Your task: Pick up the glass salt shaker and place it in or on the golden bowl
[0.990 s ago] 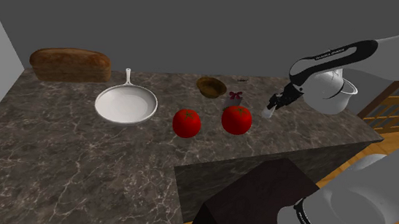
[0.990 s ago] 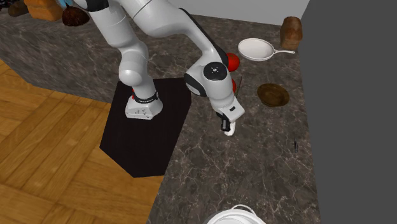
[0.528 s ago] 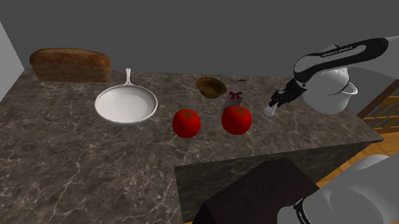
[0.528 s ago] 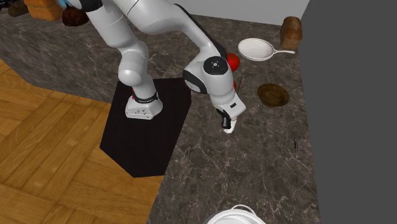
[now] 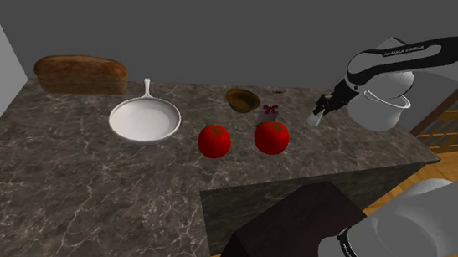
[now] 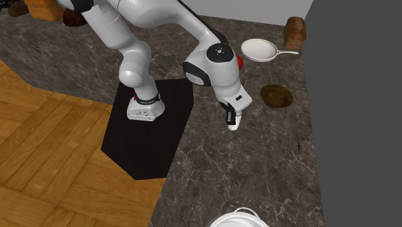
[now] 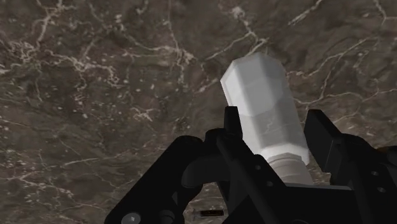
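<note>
The salt shaker [image 7: 264, 108] is a whitish faceted cylinder, clasped between my black fingers and hanging above the dark marble counter. In the shoulder view my gripper [image 5: 319, 115] holds the shaker [image 5: 314, 120] in the air to the right of the two tomatoes. The brown-gold bowl [image 5: 242, 99] sits at the back of the counter, left of the gripper. From the second exterior view, the shaker [image 6: 233, 124] hangs below the gripper [image 6: 230, 118], with the bowl [image 6: 276, 96] to its right.
Two red tomatoes [image 5: 214, 141] [image 5: 271, 138] lie mid-counter, with a small dark red object [image 5: 271, 111] behind them. A white pan [image 5: 144, 120] and a bread loaf [image 5: 80, 74] stand to the left. The counter's front edge and the dark stand [image 5: 295, 229] are below.
The gripper has risen with the shaker in it, lifting it higher off the counter. Nothing else has moved.
</note>
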{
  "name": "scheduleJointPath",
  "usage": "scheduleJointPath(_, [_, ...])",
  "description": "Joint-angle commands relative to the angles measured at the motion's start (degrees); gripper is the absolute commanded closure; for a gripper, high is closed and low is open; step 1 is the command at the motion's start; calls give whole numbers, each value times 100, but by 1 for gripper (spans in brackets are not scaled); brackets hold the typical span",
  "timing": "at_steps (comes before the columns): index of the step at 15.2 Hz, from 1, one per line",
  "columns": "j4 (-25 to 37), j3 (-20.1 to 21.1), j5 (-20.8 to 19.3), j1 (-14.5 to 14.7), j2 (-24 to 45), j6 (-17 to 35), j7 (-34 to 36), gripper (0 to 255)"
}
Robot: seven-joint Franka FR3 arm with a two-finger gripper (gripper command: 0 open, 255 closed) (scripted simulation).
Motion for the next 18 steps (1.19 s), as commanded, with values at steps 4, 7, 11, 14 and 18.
scheduleJointPath(4, [200,114,-184,-96,-246,-422,186,255])
scheduleJointPath(7, [333,180,-263,-138,-374,-671,281,255])
scheduleJointPath(11, [482,242,-327,-171,-491,-926,367,255])
scheduleJointPath(14, [721,457,-157,62,-174,-841,672,255])
scheduleJointPath(18, [1134,714,58,348,303,-772,1048,255])
